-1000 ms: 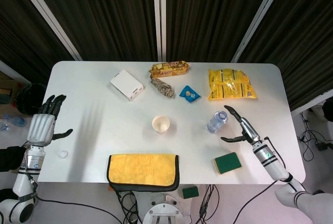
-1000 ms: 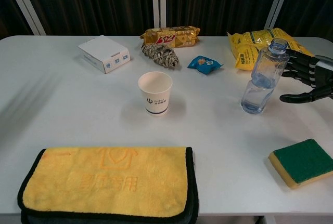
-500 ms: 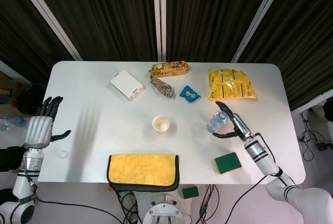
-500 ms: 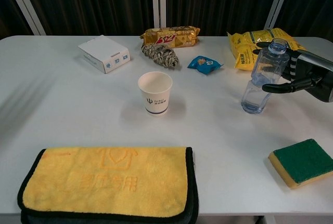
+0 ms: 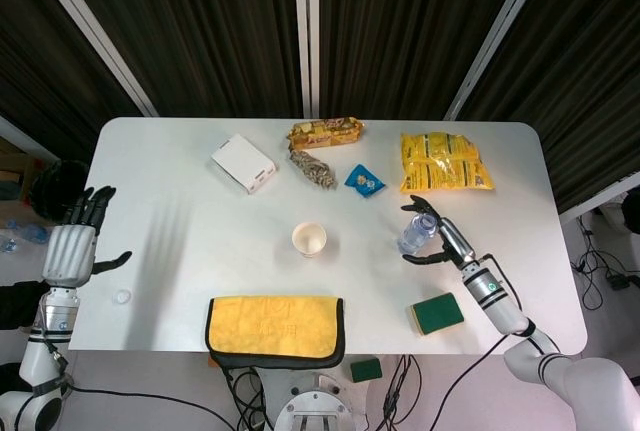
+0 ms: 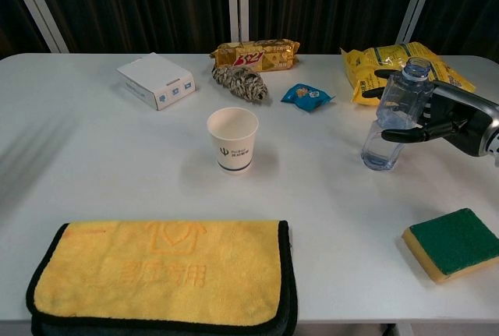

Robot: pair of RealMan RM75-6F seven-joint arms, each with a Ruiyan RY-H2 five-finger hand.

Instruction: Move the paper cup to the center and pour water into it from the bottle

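The white paper cup stands upright near the middle of the table. To its right stands a clear plastic bottle, upright and uncapped, with a little water in it. My right hand reaches in from the right, thumb in front of the bottle and fingers curving behind its neck; a firm grip does not show. My left hand hangs past the table's left edge, fingers spread, holding nothing. A small white cap lies near it on the table.
A yellow cloth on a black pad lies at the front edge. A green sponge sits front right. Along the back are a white box, a biscuit pack, a blue packet and a yellow bag.
My right hand has moved left from beside the bottle until its thumb and fingers lie around it. My left hand has drawn back slightly off the left edge.
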